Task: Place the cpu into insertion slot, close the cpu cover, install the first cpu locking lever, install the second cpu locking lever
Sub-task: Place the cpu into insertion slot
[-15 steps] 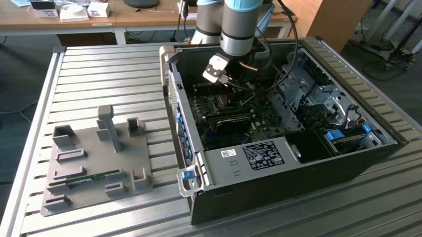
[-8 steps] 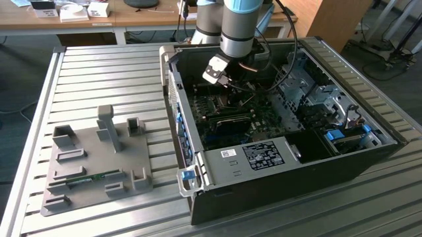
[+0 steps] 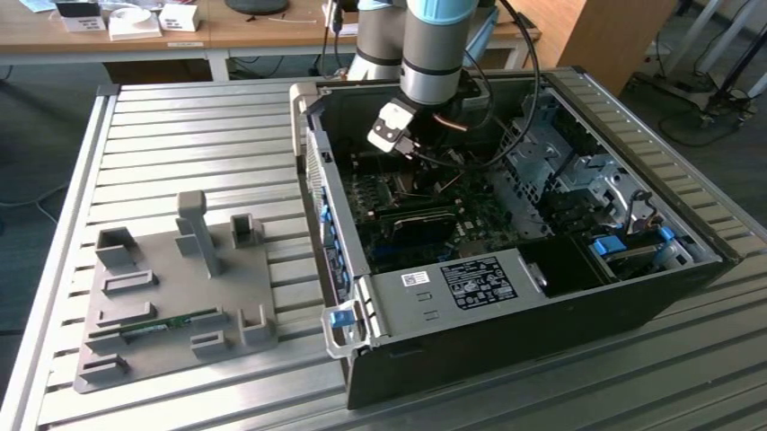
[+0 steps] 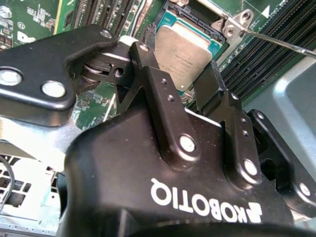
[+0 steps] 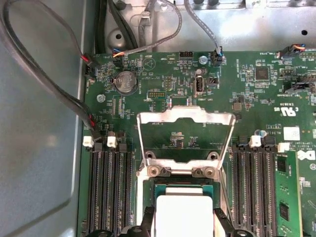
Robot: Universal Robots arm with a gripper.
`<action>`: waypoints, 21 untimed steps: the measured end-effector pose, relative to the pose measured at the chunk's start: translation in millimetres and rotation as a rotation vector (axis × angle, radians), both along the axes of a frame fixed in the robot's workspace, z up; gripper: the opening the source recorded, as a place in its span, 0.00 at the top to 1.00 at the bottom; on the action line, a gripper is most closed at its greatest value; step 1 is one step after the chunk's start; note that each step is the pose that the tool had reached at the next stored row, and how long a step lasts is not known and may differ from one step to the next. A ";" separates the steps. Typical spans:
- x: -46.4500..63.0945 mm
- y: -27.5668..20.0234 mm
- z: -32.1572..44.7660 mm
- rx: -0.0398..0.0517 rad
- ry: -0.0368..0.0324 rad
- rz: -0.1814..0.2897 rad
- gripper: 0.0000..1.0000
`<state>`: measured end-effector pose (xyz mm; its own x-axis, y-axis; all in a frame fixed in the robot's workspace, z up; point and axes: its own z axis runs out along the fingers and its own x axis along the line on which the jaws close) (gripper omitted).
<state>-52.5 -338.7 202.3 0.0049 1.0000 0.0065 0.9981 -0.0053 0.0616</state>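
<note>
Slatted grey metal table (image 3: 180,135) carries an open black computer case (image 3: 504,332); the arm reaches inside. We see the black two-finger claw (image 4: 177,63) closed on the small flat square silvery-topped cpu (image 4: 181,49), pinching two opposite edges. The chip sits between the tips, over the square dark insertion slot (image 5: 183,185) under the claw; we cannot tell if it is seated. The thin silvery cpu cover (image 5: 185,114) stands open just beyond the fingertips. We judge the chip light, stiff, smooth-topped and fragile underneath: edge grip, kept level. Second wrist view gives finger contact; first wrist view gives the cover and green board (image 5: 237,84); exterior view gives case placement.
</note>
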 end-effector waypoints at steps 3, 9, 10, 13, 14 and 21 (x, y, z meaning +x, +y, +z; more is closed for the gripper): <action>-0.3 1.7 -0.3 0.0001 -0.0001 0.000 0.46; -0.3 1.9 -4.0 0.0010 0.0000 0.000 0.46; -0.3 1.8 -4.2 0.0010 0.0001 0.000 0.46; -0.3 2.0 -4.7 0.0015 0.0000 0.000 0.46; -0.3 2.2 -4.9 0.0018 -0.0001 0.000 0.46; -0.3 2.6 -7.5 0.0019 0.0000 0.000 0.46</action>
<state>-52.8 -336.1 194.8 0.0050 1.0000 0.0084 0.9981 -0.0055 0.0617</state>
